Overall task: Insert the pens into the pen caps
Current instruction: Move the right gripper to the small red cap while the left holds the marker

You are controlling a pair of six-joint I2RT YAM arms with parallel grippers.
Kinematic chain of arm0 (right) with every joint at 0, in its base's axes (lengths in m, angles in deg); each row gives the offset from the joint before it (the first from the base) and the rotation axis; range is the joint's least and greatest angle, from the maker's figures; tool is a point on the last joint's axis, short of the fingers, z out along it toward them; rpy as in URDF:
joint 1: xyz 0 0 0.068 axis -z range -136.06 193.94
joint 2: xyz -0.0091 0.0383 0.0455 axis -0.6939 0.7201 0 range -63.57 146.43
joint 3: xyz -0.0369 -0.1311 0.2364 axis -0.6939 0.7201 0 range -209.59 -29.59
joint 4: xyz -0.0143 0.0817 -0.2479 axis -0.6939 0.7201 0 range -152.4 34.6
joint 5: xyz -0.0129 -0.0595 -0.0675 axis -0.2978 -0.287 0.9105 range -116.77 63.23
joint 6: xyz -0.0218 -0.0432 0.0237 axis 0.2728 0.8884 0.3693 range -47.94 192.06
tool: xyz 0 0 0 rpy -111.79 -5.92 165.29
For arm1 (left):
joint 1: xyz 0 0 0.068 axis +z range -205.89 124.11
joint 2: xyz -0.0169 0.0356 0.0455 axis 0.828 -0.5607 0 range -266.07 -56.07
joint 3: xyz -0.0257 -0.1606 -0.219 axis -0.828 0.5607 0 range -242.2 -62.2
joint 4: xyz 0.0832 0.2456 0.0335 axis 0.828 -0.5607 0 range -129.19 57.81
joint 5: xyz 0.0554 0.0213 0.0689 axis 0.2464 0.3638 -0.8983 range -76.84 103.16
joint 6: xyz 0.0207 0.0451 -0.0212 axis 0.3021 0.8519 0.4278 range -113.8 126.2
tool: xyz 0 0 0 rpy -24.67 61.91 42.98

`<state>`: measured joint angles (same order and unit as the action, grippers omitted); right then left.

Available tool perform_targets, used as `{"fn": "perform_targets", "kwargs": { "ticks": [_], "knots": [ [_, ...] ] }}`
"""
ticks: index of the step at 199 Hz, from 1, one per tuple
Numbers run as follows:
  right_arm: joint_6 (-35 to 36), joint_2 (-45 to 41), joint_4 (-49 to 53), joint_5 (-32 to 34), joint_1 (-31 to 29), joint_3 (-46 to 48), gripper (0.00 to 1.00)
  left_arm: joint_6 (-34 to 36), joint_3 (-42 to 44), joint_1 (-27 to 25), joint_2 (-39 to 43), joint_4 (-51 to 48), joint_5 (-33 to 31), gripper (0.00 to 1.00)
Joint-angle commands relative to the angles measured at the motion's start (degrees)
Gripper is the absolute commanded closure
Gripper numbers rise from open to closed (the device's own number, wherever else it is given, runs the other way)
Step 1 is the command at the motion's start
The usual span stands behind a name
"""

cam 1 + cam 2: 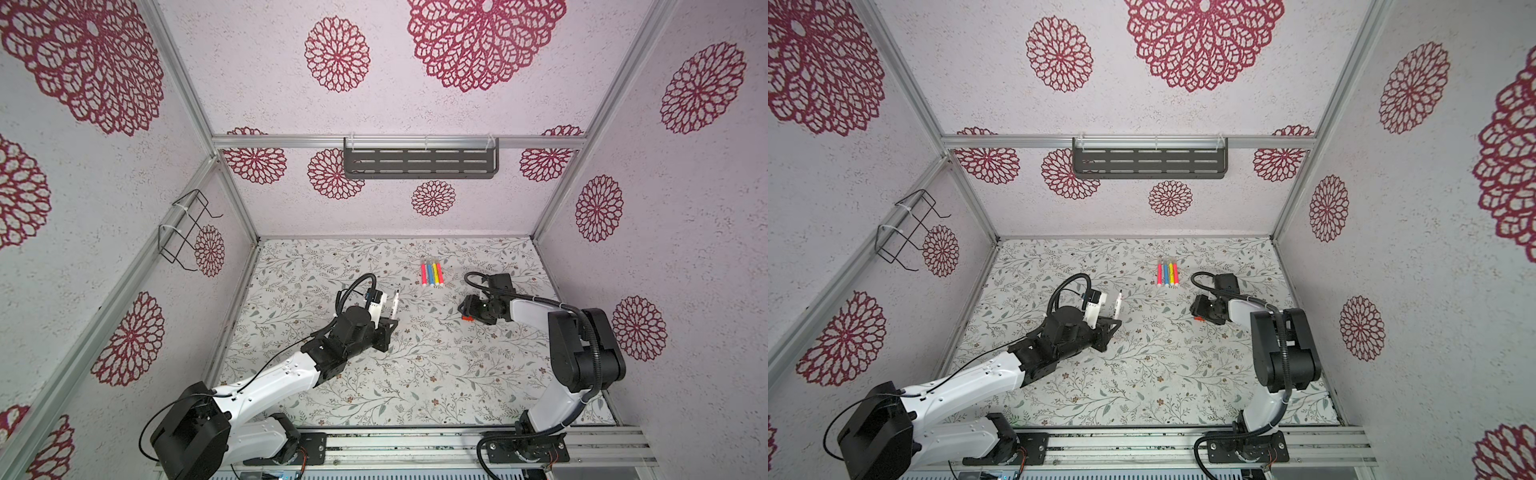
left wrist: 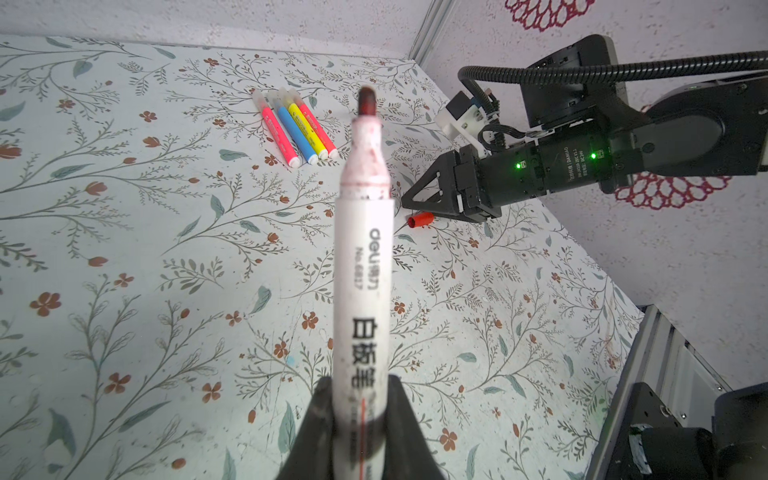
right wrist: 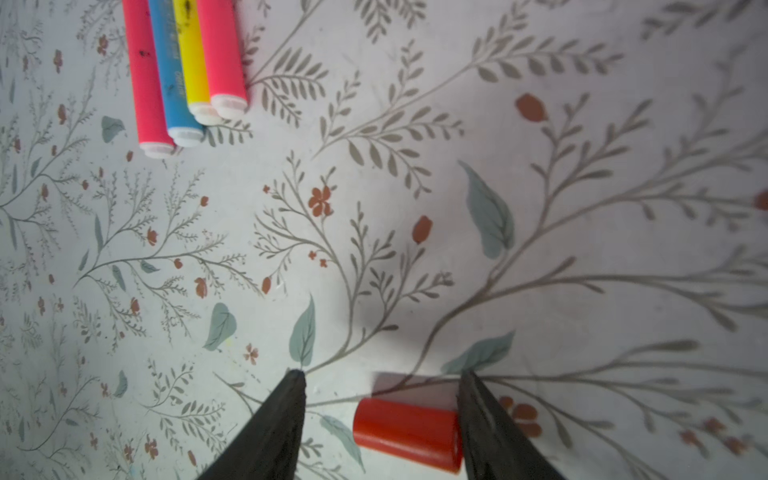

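A white marker (image 2: pixel 363 266) with a bare, red-stained tip is raised in the air, pointing up at a slant. Four capped pens (image 2: pixel 295 126), pink, blue, yellow and pink, lie side by side, touching. A short red cap (image 3: pixel 407 432) lies on its side, well apart from them.

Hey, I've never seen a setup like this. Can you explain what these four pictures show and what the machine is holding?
It is a robot with two arms at a flowered table. Two pictures look down from overhead; the other two come from a camera on each wrist. The left gripper is shut on an uncapped white marker with a red tip. The right gripper stands open, with a red cap lying on the table between its fingers. Four coloured pens lie side by side farther back.
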<state>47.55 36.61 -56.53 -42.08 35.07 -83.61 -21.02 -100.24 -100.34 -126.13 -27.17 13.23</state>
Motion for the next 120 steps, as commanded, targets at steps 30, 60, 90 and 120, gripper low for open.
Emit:
{"fn": "perform_targets", "kwargs": {
  "ticks": [30, 60, 90, 120],
  "knots": [
    [2.5, 4.7, 3.3, -1.7, -5.2, -6.5, 0.43, 0.6, 0.9, 0.6, 2.5, -0.1, -0.8, 1.00],
    [3.2, 6.1, 5.0, -1.3, -7.5, -10.0, 0.43, 0.6, 2.0, 0.7, 4.3, -0.3, -1.2, 1.00],
    [3.8, 5.0, 3.6, -3.9, -8.0, -11.3, 0.43, 0.8, 3.2, 1.0, 6.1, -0.3, -1.5, 1.00],
    [4.9, 2.0, 5.9, -2.6, -8.9, -13.1, 0.42, 0.8, 3.8, 1.5, 7.1, -0.4, -1.6, 1.00]
  ]
}}
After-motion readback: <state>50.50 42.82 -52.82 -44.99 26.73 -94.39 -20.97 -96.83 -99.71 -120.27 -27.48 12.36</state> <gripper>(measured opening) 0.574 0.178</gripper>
